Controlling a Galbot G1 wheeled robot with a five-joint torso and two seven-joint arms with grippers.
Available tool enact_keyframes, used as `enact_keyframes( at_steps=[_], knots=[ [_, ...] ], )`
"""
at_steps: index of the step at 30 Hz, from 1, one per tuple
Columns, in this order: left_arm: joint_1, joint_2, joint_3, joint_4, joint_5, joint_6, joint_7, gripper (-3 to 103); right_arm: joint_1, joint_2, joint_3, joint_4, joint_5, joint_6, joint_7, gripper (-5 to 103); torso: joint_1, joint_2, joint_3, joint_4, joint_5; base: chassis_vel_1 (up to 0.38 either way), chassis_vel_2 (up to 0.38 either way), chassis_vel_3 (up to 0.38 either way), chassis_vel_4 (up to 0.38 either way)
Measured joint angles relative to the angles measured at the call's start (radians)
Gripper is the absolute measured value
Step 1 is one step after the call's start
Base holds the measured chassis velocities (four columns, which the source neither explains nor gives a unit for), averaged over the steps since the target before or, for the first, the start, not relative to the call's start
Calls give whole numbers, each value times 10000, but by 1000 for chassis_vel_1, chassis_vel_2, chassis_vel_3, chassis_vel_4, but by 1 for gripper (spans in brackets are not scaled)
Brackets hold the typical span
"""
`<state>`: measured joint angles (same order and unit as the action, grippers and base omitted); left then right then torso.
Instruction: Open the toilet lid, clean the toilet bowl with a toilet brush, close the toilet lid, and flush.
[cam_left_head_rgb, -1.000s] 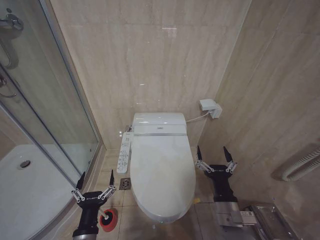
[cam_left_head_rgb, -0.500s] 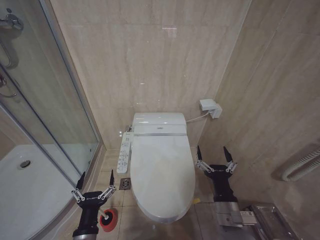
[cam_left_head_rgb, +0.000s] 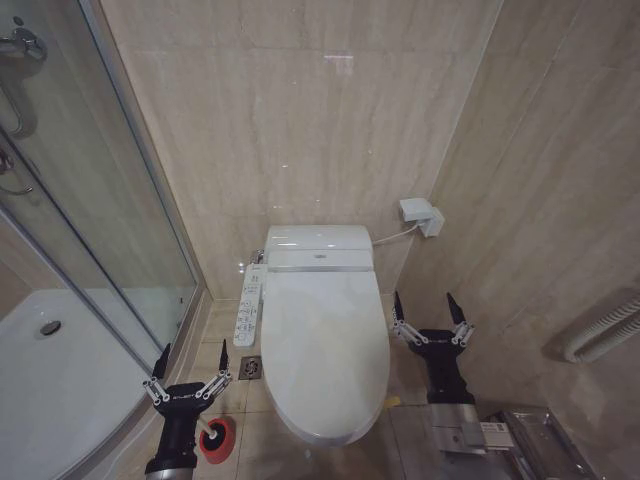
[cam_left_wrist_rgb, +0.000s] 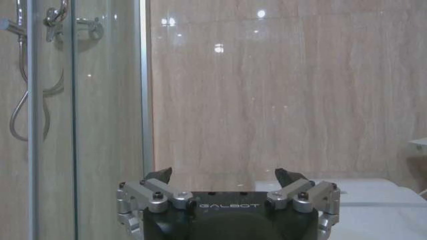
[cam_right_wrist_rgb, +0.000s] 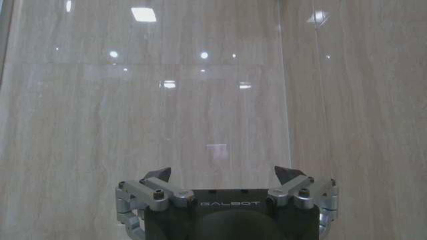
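Step 1 not begun: toilet lid (cam_left_head_rgb: 322, 345) down over the bowl. Both pincers gape empty, left pincer (cam_left_head_rgb: 190, 368) by the red holder (cam_left_head_rgb: 217, 439), right pincer (cam_left_head_rgb: 430, 316) beside toilet. You'll need 1 pincer under lid's front edge.

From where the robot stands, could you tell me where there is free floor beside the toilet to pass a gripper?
Free: the strip between the toilet lid and the right wall, ahead of the open right gripper. Crowded: the left side, with the button panel, floor drain, red holder cup and open left gripper.
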<state>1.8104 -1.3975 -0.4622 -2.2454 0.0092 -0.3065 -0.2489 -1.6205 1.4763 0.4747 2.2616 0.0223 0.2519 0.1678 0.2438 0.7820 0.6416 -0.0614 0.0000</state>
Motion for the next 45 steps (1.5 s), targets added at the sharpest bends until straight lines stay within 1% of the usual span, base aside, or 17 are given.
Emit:
enact_keyframes(
  at_steps=[45],
  knots=[
    [0,0,0,0,0,0,0,100,0,0,0,0,0,0,0,100,0,0,0,0,0,0,0,0,0]
  ],
)
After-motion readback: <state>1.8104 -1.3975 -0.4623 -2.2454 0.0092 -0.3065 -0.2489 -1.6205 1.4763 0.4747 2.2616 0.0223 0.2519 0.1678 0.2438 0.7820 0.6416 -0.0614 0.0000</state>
